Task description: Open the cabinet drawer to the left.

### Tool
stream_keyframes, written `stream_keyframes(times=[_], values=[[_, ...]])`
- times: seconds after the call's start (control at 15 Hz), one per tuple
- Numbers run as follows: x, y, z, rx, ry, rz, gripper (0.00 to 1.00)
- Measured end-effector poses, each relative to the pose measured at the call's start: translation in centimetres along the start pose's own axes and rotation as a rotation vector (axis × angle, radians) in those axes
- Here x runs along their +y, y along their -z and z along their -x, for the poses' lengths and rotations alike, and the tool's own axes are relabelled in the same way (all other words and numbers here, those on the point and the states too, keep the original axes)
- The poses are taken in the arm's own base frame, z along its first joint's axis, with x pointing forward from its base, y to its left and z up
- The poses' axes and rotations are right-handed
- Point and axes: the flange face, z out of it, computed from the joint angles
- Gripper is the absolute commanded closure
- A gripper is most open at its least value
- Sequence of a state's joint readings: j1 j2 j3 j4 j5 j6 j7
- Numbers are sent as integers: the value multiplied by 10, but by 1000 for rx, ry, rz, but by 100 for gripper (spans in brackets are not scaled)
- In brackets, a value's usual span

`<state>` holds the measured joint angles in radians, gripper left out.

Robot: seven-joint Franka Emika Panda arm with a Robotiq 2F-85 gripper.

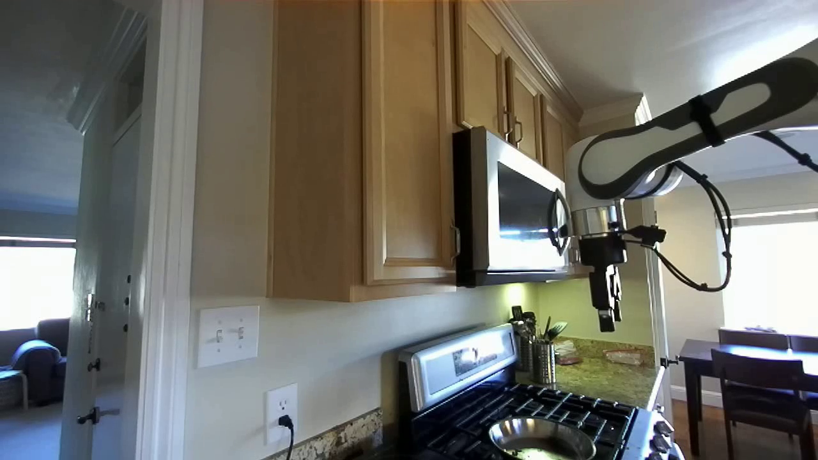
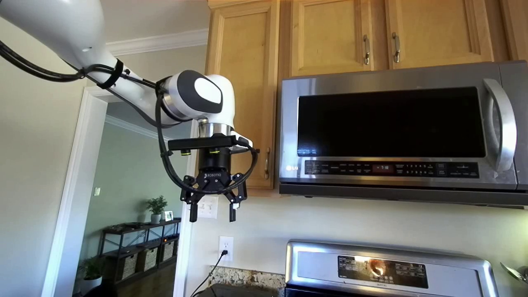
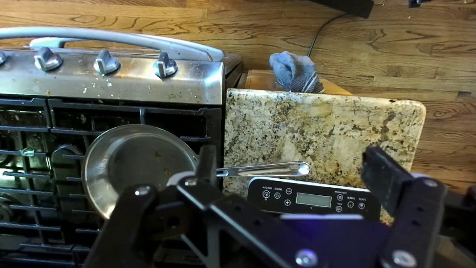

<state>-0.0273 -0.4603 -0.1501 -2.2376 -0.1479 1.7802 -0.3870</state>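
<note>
The cabinet drawer is a tall honey-wood cabinet door (image 1: 412, 140), shut, left of the microwave; it also shows in an exterior view (image 2: 244, 49), partly hidden behind my arm. Its slim vertical silver handle (image 1: 455, 241) is near the lower right edge of the door; it shows in an exterior view too (image 2: 267, 163). My gripper (image 2: 213, 214) points down, open and empty, with its fingertips lower than the handle and apart from the door. In an exterior view the gripper (image 1: 610, 319) hangs out in front of the microwave. In the wrist view the spread fingers (image 3: 290, 158) hold nothing; the door is out of view.
A stainless-steel microwave (image 2: 392, 123) is right of the door, with shorter wood doors (image 2: 330, 37) above. Below are a stove (image 3: 111, 82) with a steel pan (image 3: 141, 160), a granite counter (image 3: 319, 126) and a black cooktop panel (image 3: 314, 199). A doorway frame (image 1: 172, 255) is left.
</note>
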Motion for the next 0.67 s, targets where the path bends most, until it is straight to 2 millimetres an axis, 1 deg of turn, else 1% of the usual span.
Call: stream_keyframes(times=[0.13, 0.27, 0.53, 0.67], values=[[0, 1, -7, 24, 3, 9, 0], [3, 8, -23, 83, 4, 39, 0], [13, 36, -65, 234, 7, 107, 0], [15, 50, -86, 313, 9, 123, 0]])
